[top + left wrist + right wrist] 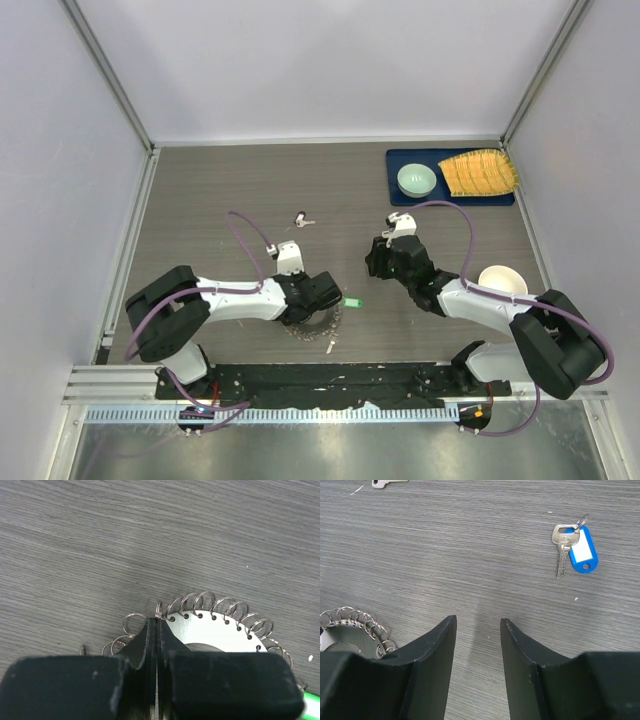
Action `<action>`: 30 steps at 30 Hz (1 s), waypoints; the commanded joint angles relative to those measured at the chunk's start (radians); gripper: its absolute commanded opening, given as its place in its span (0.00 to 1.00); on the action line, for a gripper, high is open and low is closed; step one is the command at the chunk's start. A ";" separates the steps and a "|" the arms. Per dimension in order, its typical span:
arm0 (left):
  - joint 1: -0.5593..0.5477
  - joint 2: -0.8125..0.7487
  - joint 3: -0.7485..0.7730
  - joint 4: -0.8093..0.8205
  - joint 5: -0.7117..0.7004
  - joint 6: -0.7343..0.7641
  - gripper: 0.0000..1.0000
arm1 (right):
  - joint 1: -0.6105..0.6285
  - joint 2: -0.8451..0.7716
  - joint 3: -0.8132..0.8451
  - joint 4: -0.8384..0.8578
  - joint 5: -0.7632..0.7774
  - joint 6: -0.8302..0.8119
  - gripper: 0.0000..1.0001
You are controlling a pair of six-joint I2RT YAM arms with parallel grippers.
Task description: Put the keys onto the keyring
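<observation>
Top external view, closest to my arm bases: a small silver piece lies on the counter just beside the keyring; too small for me to name; the keyring lies flat near the front edge, left of centre, its rim bristling with wire loops. My left gripper sits right over it; in the left wrist view its fingers are pressed together with no gap, tips at the rim of the ring's flat plate; one small loop stands up right at the tips; I cannot tell if that loop is pinched. The green key lies on the counter just right of the keyring, apart from the left gripper. Further in, my right gripper hovers over bare counter, spread, nothing between its fingers; the keyring shows at the low left of its wrist view. A white bowl sits by the right arm. Beyond, near mid-counter, the blue key lies flat: silver blade, blue plastic tag, small ring through the head; well apart from both grippers. A plain silver key is cut off by the top edge of the right wrist view. Far right corner: dark blue tray holding a green bowl and a yellow ridged thing.
</observation>
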 commanded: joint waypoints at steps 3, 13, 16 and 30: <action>0.006 -0.070 0.005 0.050 0.023 0.249 0.00 | -0.003 -0.031 0.008 0.027 -0.037 -0.023 0.47; 0.034 -0.058 0.176 -0.180 0.262 0.587 0.00 | -0.003 -0.088 -0.003 -0.005 -0.117 -0.047 0.47; 0.060 -0.015 0.257 -0.269 0.322 0.653 0.00 | -0.004 -0.106 -0.009 -0.020 -0.112 -0.050 0.47; 0.163 0.244 0.480 -0.318 0.545 0.877 0.00 | -0.001 -0.137 -0.033 -0.052 -0.089 -0.055 0.47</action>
